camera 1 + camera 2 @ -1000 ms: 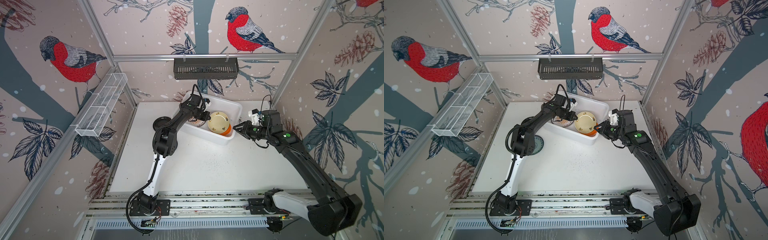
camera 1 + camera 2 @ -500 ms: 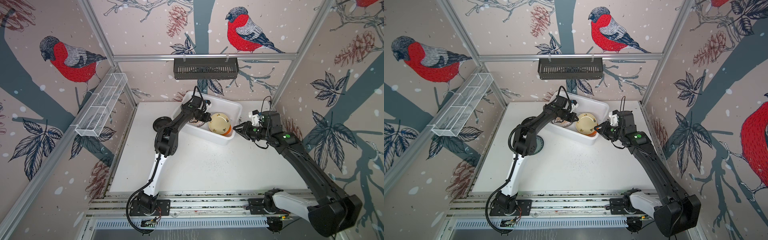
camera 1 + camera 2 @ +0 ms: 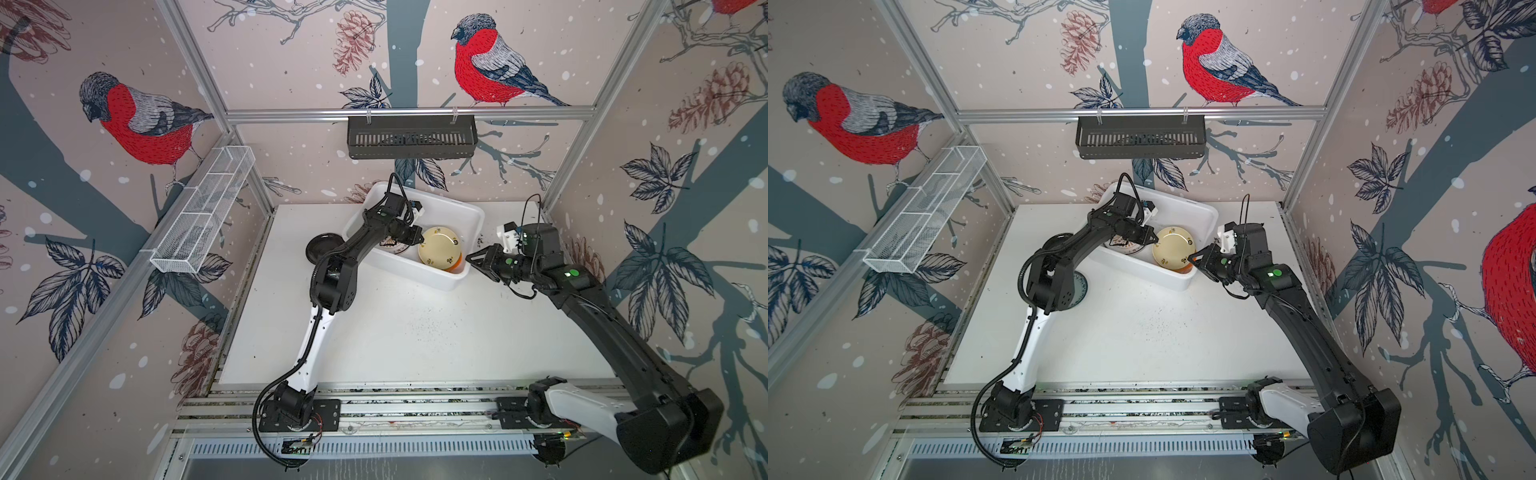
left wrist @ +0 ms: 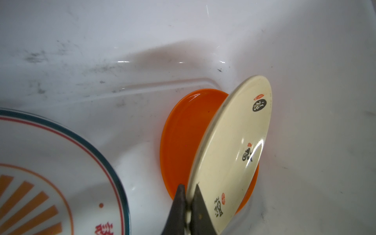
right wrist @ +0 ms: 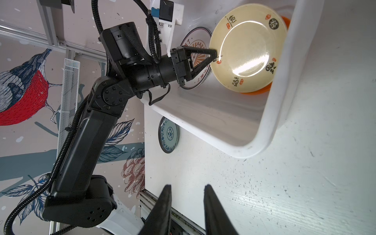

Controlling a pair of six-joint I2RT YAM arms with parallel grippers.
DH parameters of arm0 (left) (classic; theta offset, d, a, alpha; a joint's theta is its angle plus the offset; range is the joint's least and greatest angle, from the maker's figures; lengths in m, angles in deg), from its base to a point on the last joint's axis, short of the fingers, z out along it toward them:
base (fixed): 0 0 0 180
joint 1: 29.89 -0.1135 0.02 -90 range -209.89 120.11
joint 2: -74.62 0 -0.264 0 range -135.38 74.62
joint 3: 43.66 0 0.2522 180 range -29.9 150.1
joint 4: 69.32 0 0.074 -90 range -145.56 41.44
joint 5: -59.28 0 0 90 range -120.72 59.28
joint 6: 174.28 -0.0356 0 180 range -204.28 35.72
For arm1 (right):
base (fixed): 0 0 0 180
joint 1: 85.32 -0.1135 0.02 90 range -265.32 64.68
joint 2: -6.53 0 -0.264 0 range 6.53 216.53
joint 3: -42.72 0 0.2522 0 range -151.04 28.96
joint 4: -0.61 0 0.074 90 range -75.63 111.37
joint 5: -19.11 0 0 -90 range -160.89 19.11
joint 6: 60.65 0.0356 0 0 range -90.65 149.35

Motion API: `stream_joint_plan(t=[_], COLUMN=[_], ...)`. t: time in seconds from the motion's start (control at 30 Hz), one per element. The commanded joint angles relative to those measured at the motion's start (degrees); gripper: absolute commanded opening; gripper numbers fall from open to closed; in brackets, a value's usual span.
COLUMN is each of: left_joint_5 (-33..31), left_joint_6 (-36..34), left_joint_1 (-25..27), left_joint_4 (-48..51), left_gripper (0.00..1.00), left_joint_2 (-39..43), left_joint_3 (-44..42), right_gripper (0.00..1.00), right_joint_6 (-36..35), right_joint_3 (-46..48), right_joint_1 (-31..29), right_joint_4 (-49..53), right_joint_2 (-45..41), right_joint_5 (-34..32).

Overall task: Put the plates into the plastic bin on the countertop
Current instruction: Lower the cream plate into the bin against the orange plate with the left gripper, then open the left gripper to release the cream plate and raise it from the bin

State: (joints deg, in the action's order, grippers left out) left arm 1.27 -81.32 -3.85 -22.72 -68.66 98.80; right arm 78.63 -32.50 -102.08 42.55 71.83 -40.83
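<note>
1. Cream plate (image 3: 439, 252): stood tilted in plastic bin (image 3: 432, 278), 4 o'clock end, over orange plate (image 4: 181, 132); left gripper (image 4: 189, 185) pinched its rim.
2. Sunburst plate (image 4: 50, 173): lay flat in bin.
3. Black plate (image 3: 322, 247), teal plate (image 5: 168, 134): lay on countertop (image 3: 415, 332), 9 and 8 o'clock of bin.
4. Right gripper (image 5: 187, 186): narrowly parted, empty, 3 o'clock of bin.

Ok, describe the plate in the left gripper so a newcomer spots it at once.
Inside the white plastic bin, at the end nearer the right arm, the cream plate stands tilted over a plain orange plate. Only it is cream, with black characters and red seals round its rim.
</note>
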Motion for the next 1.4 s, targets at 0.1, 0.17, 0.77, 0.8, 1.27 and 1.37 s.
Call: stream_joint_plan(t=[0.1,0.17,0.77,0.8,1.27,1.37], left_joint_5=[1.9,1.9,2.1,2.1,1.7,1.7], left_joint_6=[-0.1,-0.1,-0.5,-0.5,-1.4,-1.5], left_joint_1=[0.2,0.3,0.5,0.6,0.6,0.6], left_joint_4=[-1.7,-1.5,-0.9,-1.0,-0.3,-0.1], left_gripper=[0.07,0.08,0.16,0.16,0.24,0.26], left_joint_2=[-0.2,-0.2,-0.3,-0.3,-0.5,-0.4], left_joint_3=[-0.2,-0.4,-1.9,-2.0,-3.2,-3.7], right_gripper=[0.30,0.30,0.30,0.30,0.30,0.30], right_joint_6=[0.2,0.2,0.8,0.8,0.9,0.6], right_joint_3=[0.0,-0.1,1.6,1.7,2.6,2.4], right_joint_1=[0.0,0.0,0.0,0.0,0.0,0.1], right_joint_4=[-1.9,-1.8,-2.6,-2.6,-2.9,-2.5], right_joint_2=[-0.2,-0.1,-1.3,-1.4,-2.0,-1.9], right_joint_5=[-0.2,-0.2,-0.5,-0.5,-0.7,-0.9])
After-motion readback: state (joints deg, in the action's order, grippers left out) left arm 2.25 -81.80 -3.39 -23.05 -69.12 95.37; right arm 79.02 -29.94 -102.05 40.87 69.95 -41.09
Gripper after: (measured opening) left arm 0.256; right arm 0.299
